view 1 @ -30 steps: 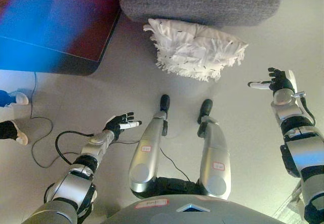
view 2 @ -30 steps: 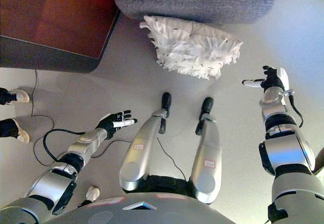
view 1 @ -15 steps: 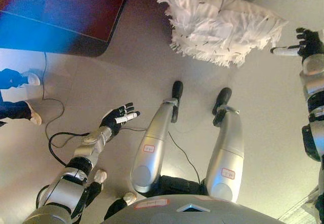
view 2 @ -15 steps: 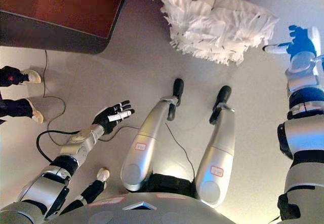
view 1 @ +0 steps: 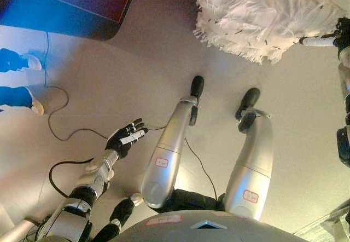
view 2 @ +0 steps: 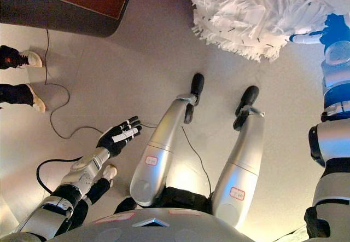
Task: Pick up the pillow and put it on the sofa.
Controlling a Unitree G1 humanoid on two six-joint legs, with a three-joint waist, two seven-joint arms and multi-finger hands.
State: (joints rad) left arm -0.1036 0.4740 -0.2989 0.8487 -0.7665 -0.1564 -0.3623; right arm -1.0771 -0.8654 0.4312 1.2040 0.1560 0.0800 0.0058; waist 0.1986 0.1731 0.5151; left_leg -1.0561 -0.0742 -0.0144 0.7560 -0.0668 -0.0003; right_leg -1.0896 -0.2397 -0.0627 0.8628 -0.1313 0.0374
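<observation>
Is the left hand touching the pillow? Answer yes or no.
No: the left hand hangs open over bare floor, far from the white pillow at the top.

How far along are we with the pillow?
Nothing is done yet: the white fringed pillow lies on the floor. In hand: the right hand is open beside the pillow's right edge; the left hand is open, well short of it. Gripping, lifting and placing remain.

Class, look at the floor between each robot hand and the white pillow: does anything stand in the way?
Nothing visible does. The right hand is beside the pillow; bare floor separates the open left hand from it.
</observation>
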